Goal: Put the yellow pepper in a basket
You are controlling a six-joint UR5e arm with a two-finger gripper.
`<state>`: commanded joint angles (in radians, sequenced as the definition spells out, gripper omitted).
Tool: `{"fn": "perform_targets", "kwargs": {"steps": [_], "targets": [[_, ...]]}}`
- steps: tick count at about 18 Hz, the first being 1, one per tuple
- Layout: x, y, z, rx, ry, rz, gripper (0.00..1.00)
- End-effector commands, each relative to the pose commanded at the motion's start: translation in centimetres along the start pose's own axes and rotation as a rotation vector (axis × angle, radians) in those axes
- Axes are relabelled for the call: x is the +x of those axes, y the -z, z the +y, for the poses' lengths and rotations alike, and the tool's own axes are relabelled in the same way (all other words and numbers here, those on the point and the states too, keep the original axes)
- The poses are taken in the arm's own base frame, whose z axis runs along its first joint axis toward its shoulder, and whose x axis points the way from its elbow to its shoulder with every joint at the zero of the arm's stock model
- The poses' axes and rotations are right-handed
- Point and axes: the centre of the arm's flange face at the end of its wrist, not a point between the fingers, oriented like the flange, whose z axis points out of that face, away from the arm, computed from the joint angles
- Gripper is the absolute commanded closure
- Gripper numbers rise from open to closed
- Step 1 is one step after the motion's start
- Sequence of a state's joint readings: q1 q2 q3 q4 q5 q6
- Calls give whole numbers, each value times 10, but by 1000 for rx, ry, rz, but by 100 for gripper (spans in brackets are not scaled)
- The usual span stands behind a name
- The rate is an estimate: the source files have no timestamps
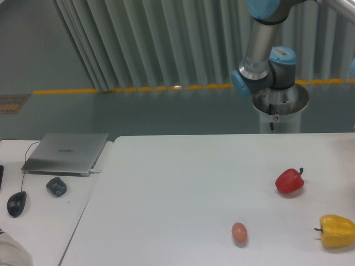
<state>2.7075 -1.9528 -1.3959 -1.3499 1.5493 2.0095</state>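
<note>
Yellow pepper (pixel 336 230) sat at the table's (pixel 183 188) far right edge, partly cut off by the frame, near the red pepper (pixel 290 181) and the egg (pixel 239 232). Hand out of shot, only the arm's base (pixel 266 66) visible, so no telling whether apart or together. Risked grabbing the red one or nudging the yellow off the edge; no basket visible, laptop (pixel 66 153) lettering too blurred to read.

yellow pepper (pixel 336 230) glossy, plastic-looking; red pepper (pixel 289 181) beside it same; table (pixel 183 183) matt white; laptop (pixel 66 153) brushed metal.
</note>
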Motion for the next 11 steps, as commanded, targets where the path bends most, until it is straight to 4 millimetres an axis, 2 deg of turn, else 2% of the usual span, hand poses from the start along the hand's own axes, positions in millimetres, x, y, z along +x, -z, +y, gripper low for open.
{"fn": "perform_targets", "kwargs": {"steps": [4, 8, 11], "targets": [[3, 1, -3, -6, -6, 3, 0], [5, -12, -25, 4, -33, 14, 0], [15, -15, -36, -27, -49, -62, 0]]}}
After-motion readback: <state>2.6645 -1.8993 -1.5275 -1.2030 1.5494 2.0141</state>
